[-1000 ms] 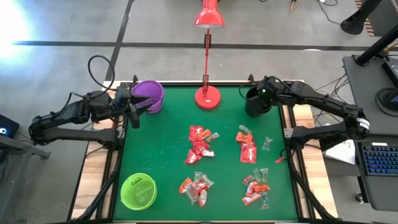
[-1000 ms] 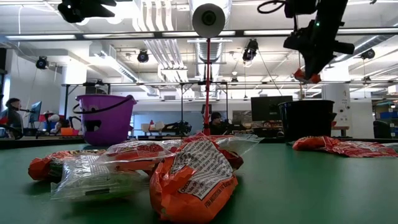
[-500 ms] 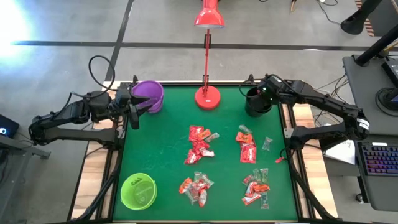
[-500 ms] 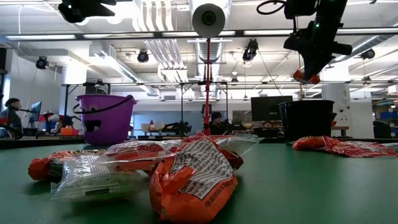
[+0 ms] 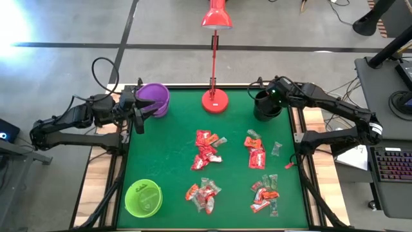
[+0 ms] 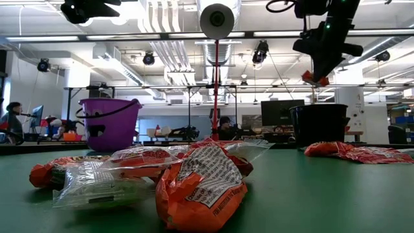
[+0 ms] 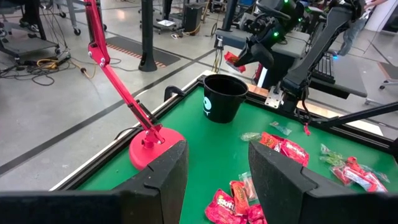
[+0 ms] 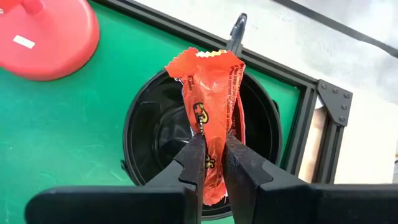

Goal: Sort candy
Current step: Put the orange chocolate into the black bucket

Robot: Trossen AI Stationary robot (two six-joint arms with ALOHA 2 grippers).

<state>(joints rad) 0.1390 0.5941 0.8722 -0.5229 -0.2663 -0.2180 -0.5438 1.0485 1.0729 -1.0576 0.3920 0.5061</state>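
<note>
My right gripper (image 8: 211,148) hangs above the black cup (image 5: 265,106) at the table's far right and is shut on an orange-red candy (image 8: 208,93). The low view shows that candy (image 6: 315,79) below the fingers, clear above the cup (image 6: 318,124). Four heaps of candy lie on the green table: (image 5: 207,149), (image 5: 255,153), (image 5: 203,193), (image 5: 265,193). My left gripper (image 7: 217,168) waits open beside the purple cup (image 5: 153,98) at the far left, nothing between its fingers. My right gripper pinches the orange-red candy between its two fingers at the wrapper's middle (image 8: 210,134). The fingers slant down from above and lie along the wrapper. Its crimped end (image 8: 202,59) sticks out past the fingertips over the cup's mouth. The candy is lifted clear of cup and table.
A red lamp stands with its base (image 5: 214,100) at the table's far middle, between the purple and black cups. A green cup (image 5: 143,198) stands at the near left corner. Bare green table (image 5: 161,148) lies left of the heaps.
</note>
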